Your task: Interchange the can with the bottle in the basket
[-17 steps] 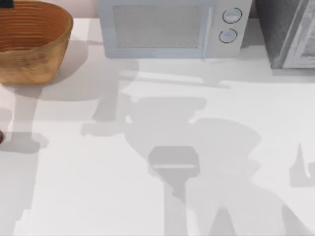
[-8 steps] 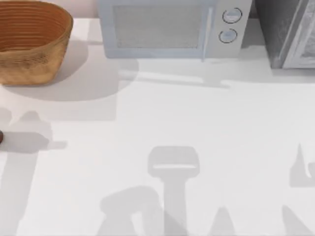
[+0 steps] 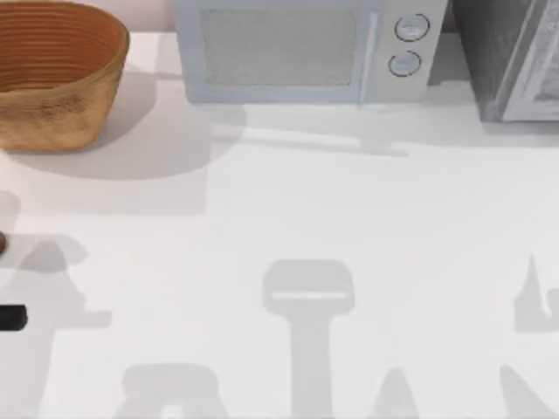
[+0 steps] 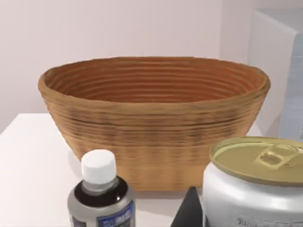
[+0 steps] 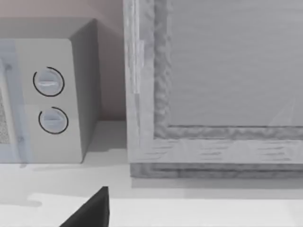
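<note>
The basket (image 3: 54, 77) stands at the far left corner of the white table (image 3: 288, 218), upright, with its ribbed orange-brown inside open to the top and its paler woven wall turned to me. In the left wrist view I see this basket (image 4: 156, 127) from the side. In front of it, outside it, two things stand upright on the table: the bottle (image 4: 100, 191), dark with a white cap and a blue label, and the can (image 4: 255, 182), white with a gold lid and a pull tab. They are apart from each other, and both are nearer to my camera than the basket. My left gripper (image 4: 187, 213) shows as one dark tip between the bottle and the can, just beside the can; if it touches the can I cannot tell, and I also cannot tell if this pincer is spread or pressed together. My right gripper (image 5: 90, 212) is at the right side of the table, low above the surface, and faces the microwave (image 5: 47, 104) and the grey cabinet (image 5: 218, 94) at the back edge; for its state too I cannot tell. From above, the microwave (image 3: 301, 51) stands to the right of the basket.
</note>
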Robot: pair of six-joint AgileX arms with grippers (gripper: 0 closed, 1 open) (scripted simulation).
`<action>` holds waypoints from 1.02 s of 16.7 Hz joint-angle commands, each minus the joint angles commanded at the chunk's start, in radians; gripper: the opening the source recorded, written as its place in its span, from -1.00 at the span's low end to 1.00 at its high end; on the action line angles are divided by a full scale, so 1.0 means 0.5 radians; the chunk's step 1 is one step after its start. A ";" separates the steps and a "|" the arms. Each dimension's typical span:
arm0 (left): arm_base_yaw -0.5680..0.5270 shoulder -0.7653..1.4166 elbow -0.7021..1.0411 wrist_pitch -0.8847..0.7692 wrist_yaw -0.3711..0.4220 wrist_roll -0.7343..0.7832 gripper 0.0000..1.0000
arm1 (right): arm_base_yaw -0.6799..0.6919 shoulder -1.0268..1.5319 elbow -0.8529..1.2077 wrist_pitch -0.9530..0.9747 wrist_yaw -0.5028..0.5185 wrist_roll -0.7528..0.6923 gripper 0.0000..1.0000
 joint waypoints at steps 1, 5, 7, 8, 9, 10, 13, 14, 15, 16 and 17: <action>0.002 -0.047 -0.046 0.024 0.001 -0.006 -1.00 | 0.000 0.000 0.000 0.000 0.000 0.000 1.00; 0.003 -0.081 -0.078 0.042 0.001 -0.010 -1.00 | 0.000 0.000 0.000 0.000 0.000 0.000 1.00; 0.004 -0.072 -0.077 0.038 -0.001 -0.006 -1.00 | 0.000 0.000 0.000 0.000 0.000 0.000 1.00; 0.004 -0.072 -0.077 0.038 -0.001 -0.006 -1.00 | 0.000 0.000 0.000 0.000 0.000 0.000 1.00; 0.004 -0.054 -0.075 0.041 0.004 -0.006 -1.00 | 0.000 0.000 0.000 0.000 0.000 0.000 1.00; 0.004 -0.019 -0.068 0.047 0.014 -0.005 -1.00 | 0.000 0.000 0.000 0.000 0.000 0.000 1.00; -0.011 0.201 0.005 0.118 0.091 0.001 -1.00 | 0.000 0.000 0.000 0.000 0.000 0.000 1.00; -0.022 0.303 0.048 0.160 0.134 0.005 -1.00 | 0.000 0.000 0.000 0.000 0.000 0.000 1.00; -0.037 0.416 0.100 0.211 0.183 0.009 -1.00 | 0.000 0.000 0.000 0.000 0.000 0.000 1.00; -0.056 0.543 0.163 0.275 0.243 0.014 -1.00 | 0.000 0.000 0.000 0.000 0.000 0.000 1.00; -0.077 0.679 0.234 0.345 0.309 0.019 -1.00 | 0.000 0.000 0.000 0.000 0.000 0.000 1.00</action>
